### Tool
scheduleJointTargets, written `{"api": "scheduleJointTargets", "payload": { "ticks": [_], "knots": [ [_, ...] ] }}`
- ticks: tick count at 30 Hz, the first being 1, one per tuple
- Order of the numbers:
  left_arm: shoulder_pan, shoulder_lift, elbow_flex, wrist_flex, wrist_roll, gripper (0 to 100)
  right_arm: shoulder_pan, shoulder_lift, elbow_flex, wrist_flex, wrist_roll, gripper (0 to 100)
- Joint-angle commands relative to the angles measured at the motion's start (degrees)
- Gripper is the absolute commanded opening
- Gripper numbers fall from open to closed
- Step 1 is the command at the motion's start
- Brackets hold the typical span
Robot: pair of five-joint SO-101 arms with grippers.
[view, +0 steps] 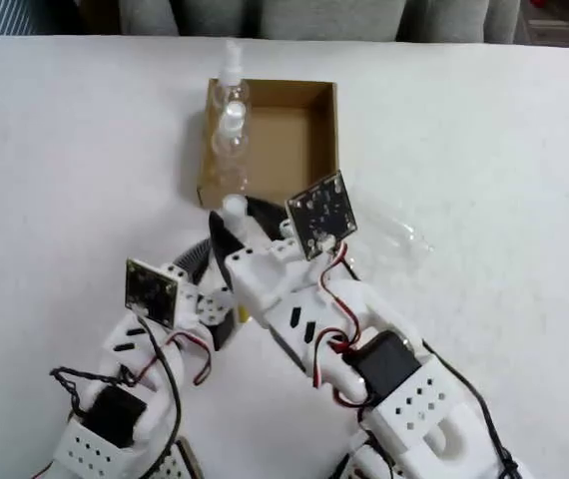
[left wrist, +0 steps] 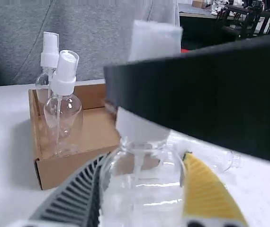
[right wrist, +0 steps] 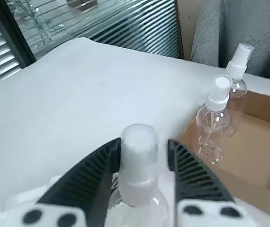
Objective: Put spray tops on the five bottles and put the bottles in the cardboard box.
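Bottle [left wrist: 139, 182] clamped in left claw [left wrist: 142, 198]; right claw [right wrist: 143, 147] is open around spray top [right wrist: 139, 156] on its neck.

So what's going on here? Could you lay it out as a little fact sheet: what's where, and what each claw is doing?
cardboard box: open, on the table
in the box: far bottle and near bottle, upright, spray tops on, along one wall
held bottle: upright, outside the box, gripped at its body by the left gripper
spray top: on the held bottle's neck, the right gripper straddling it
loose bottle: on its side on the table, topless, outside the box
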Motion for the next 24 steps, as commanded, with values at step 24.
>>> {"api": "scheduleJointTargets", "payload": {
  "ticks": [24],
  "knots": [
    [-1.01, -0.75, 3.16, -7.65, -4.66, 2, 9.71, -6.9, -10.46, 26.68, 6.51, 22.5]
  ]
}}
